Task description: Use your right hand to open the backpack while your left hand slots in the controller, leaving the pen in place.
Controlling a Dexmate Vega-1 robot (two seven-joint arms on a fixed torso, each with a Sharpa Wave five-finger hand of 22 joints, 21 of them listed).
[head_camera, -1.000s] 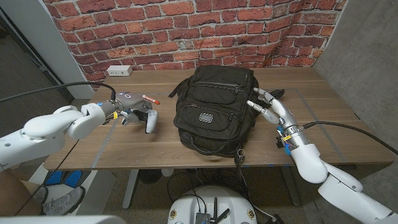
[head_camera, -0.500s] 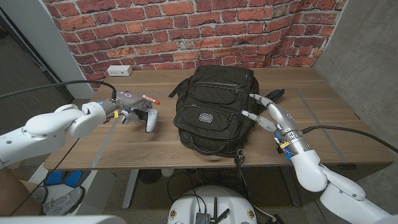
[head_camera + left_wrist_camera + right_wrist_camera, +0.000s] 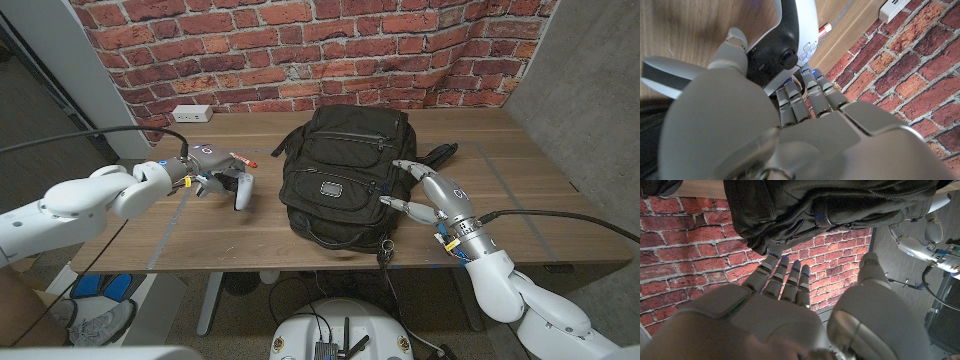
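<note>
No readable brand or writing: the backpack [image 3: 345,180] carries a small plate on its front pocket, but its marking is too small to read.

Item count on or above the tabletop [image 3: 520,215]: one black backpack, one white-and-black controller [image 3: 238,188], one pen [image 3: 241,158] with a red cap, one white power strip [image 3: 192,113] at the far edge near the brick wall [image 3: 300,45].

The backpack lies at the middle of the tabletop, its zippers closed as far as the head view shows. The controller is held above the table to the robot's left of the backpack, well apart from it. The pen lies just beyond the controller.

Left hand [image 3: 205,172]: the arm reaches in from the robot's left side; the hand holds the controller. In the left wrist view the fingers [image 3: 812,95] curl over the controller [image 3: 785,45] body, holding it.

Right hand [image 3: 430,192]: the arm enters from the lower right; the hand is released, holding nothing, its fingers [image 3: 405,208] spread and extended toward the backpack's right side, fingertips at or just beside the fabric. In the right wrist view the fingers [image 3: 790,277] point toward the backpack [image 3: 830,205].
</note>
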